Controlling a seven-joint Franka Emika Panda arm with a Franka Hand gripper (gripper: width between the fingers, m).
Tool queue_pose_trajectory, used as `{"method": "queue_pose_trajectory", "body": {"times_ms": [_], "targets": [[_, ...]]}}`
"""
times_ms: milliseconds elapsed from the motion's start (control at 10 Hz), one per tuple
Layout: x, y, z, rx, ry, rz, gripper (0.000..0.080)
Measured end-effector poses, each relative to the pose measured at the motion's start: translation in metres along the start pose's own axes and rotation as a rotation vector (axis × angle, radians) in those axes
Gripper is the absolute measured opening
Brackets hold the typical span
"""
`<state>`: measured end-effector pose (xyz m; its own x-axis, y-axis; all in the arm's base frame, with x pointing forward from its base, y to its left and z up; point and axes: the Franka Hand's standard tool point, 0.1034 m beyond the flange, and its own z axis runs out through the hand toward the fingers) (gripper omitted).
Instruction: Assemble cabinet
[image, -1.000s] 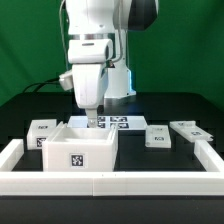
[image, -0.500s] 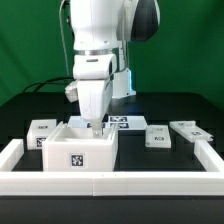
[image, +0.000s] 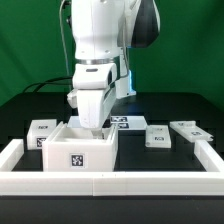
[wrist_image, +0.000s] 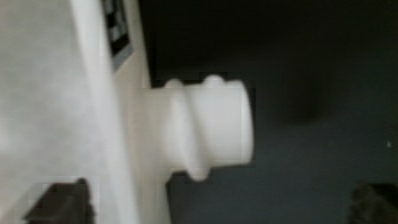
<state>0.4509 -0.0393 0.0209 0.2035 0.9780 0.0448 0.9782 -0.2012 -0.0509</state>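
Observation:
The cabinet's large white box body (image: 79, 148) stands at the front, towards the exterior view's left, with a tag on its front face. My gripper (image: 94, 126) is down in the box at its back wall, its fingertips below the rim. In the wrist view the white wall (wrist_image: 71, 110) with a round knob (wrist_image: 205, 125) fills one side. The gripper (wrist_image: 217, 205) is open; its dark fingertips (wrist_image: 63, 202) show at both lower corners, with the wall between them and nothing clamped. A small white panel block (image: 42, 128) lies left of the box, and two more panels (image: 158, 136) (image: 187, 129) lie to the right.
The marker board (image: 124, 122) lies behind the box on the black table. A low white border rail (image: 130, 182) runs along the front and both sides. The arm's white base stands at the back centre.
The arm has come down and slightly towards the exterior view's right, bringing the gripper from above the box down into it at its back wall. The parts have not moved.

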Motion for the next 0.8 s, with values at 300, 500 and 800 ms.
{"method": "queue_pose_trajectory", "body": {"times_ms": [300, 500, 800], "targets": [[-0.0002, -0.0002, 0.0001, 0.000, 0.000, 0.000, 0.0280], [-0.0002, -0.0001, 0.0001, 0.000, 0.000, 0.000, 0.0098], [-0.0007, 0.0007, -0.0003, -0.003, 0.000, 0.001, 0.0036]]}}
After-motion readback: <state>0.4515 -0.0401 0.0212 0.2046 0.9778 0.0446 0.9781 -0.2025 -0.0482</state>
